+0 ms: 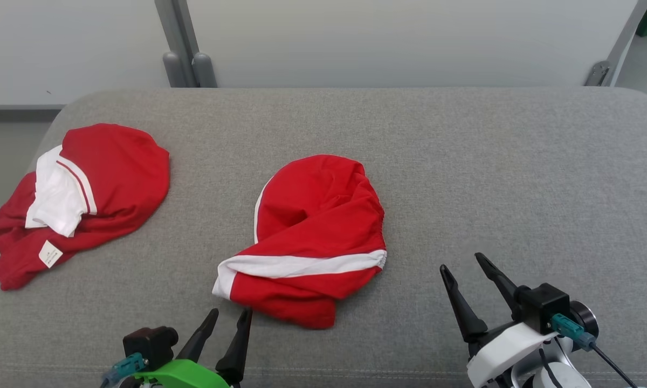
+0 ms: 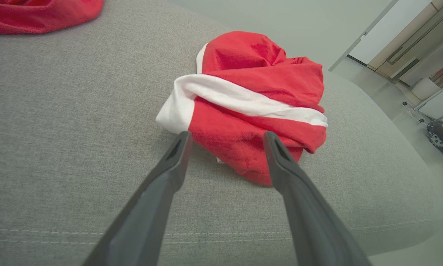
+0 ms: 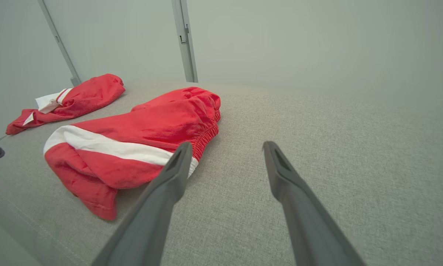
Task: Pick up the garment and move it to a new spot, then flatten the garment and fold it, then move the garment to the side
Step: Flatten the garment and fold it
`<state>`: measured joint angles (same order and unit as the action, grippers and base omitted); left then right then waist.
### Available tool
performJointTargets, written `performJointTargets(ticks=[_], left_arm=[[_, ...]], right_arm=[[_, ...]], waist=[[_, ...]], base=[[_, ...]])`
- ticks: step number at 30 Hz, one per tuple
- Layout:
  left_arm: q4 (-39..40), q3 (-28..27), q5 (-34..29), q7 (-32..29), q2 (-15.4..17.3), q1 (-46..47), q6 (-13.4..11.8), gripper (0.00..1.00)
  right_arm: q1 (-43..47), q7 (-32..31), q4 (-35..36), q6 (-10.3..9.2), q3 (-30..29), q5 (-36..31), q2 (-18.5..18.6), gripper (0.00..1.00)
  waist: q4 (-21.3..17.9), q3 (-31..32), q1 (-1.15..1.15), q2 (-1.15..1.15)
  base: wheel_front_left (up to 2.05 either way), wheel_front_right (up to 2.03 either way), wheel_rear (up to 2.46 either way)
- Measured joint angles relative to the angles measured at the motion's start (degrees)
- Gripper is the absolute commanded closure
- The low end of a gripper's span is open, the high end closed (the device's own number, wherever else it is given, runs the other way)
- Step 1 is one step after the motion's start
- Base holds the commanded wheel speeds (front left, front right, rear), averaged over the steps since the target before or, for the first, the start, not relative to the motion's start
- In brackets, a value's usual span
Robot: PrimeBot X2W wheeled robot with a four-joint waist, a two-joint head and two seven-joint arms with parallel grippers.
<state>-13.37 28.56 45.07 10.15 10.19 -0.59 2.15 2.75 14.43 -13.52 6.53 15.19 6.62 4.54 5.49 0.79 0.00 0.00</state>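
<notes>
A crumpled red garment with a white stripe lies bunched near the middle of the grey padded surface. In the left wrist view the same garment sits just beyond my left gripper, whose fingers are spread with nothing between them. From the head view my left gripper hovers at the garment's near-left edge, open. My right gripper stands open to the right of the garment, above bare fabric. The right wrist view has the garment left of my right gripper.
A second red and white garment lies crumpled at the far left of the surface, near its edge. Behind the surface stand pale wall panels with grey posts. Bare grey surface spreads to the right.
</notes>
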Motion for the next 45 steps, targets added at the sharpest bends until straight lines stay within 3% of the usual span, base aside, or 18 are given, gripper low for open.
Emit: performJointTargets(ticks=[12,31,45], left_arm=[[3.2,1.3,-1.0,0.0,-0.3,0.9,-0.2,0.0],[4.7,3.2,-1.0,-1.0,-1.9,2.0,-0.4,0.0],[5.0,2.9,-1.0,-1.0,-2.1,2.1,-0.6,0.0]], right_arm=[[-4.3,-0.2,-4.2,0.02,0.7,-0.3,1.8,0.0],[-13.0,-7.8,-15.9,0.53,3.4,6.3,-0.2,0.0],[-15.7,-9.4,-20.1,0.53,6.8,10.2,-0.5,0.0]], waist=[[3.4,-2.9,0.0,0.0],[10.5,-7.2,0.0,0.0],[11.2,-7.7,0.0,0.0]], base=[[0.0,0.0,0.0],[0.0,0.0,0.0],[0.0,0.0,0.0]])
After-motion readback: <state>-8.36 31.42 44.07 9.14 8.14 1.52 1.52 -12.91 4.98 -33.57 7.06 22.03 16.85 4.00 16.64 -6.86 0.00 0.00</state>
